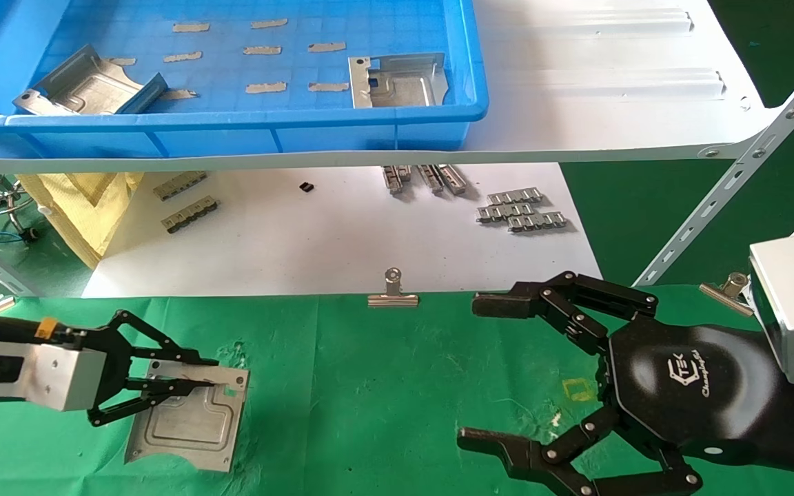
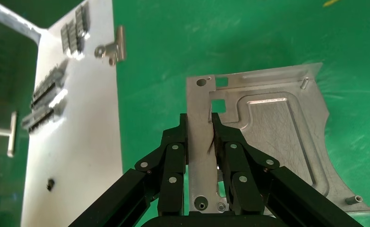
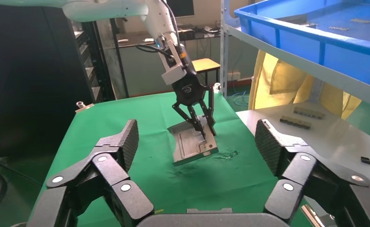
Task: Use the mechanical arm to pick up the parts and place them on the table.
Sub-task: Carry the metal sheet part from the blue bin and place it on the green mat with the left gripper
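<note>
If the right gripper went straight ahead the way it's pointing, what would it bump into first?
Probably the part held by the left gripper. The open right gripper points across bare green table toward it; depth is uncertain.

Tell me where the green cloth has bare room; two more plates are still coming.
Bare cloth lies between the held plate in the left gripper and the open right gripper, below the binder clip. The blue tray and the white board are cluttered.
</note>
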You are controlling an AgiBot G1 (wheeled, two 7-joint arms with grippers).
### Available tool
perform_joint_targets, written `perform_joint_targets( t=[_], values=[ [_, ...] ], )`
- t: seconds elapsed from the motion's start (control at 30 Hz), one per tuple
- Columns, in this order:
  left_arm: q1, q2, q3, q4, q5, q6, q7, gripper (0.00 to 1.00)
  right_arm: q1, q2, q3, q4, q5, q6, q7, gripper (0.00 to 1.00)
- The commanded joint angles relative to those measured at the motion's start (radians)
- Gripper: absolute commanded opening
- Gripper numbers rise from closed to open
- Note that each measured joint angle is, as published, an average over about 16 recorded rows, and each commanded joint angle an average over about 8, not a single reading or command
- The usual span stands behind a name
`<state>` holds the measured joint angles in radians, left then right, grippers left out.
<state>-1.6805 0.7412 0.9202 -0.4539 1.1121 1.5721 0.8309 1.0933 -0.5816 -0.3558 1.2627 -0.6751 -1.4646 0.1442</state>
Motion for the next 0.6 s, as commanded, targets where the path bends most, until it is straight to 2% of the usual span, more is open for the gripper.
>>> perform_joint_targets(
  t=[0.03, 0.17, 0.2, 0.23, 0.6],
  values=[
    [0.004, 0.011, 0.009, 0.04, 0.005, 0.0, 0.027, 0.38, 0.0, 0.0, 0.0, 0.0, 0.0, 0.0, 0.0, 1.0],
    [0.005, 0.037, 0.017, 0.103, -0.005, 0.001, 0.051, 0.88, 0.0, 0.0, 0.0, 0.0, 0.0, 0.0, 0.0, 1.0],
    [0.005, 0.043, 0.018, 0.119, -0.007, 0.0, 0.058, 0.97, 0.0, 0.0, 0.0, 0.0, 0.0, 0.0, 0.0, 1.0],
    [0.005, 0.05, 0.02, 0.134, -0.008, -0.001, 0.065, 1.0, 0.0, 0.0, 0.0, 0.0, 0.0, 0.0, 0.0, 1.0],
    [-0.025, 0.098, 0.035, 0.275, -0.001, -0.005, 0.126, 1.0, 0.0, 0.0, 0.0, 0.0, 0.0, 0.0, 0.0, 1.0]
  ],
)
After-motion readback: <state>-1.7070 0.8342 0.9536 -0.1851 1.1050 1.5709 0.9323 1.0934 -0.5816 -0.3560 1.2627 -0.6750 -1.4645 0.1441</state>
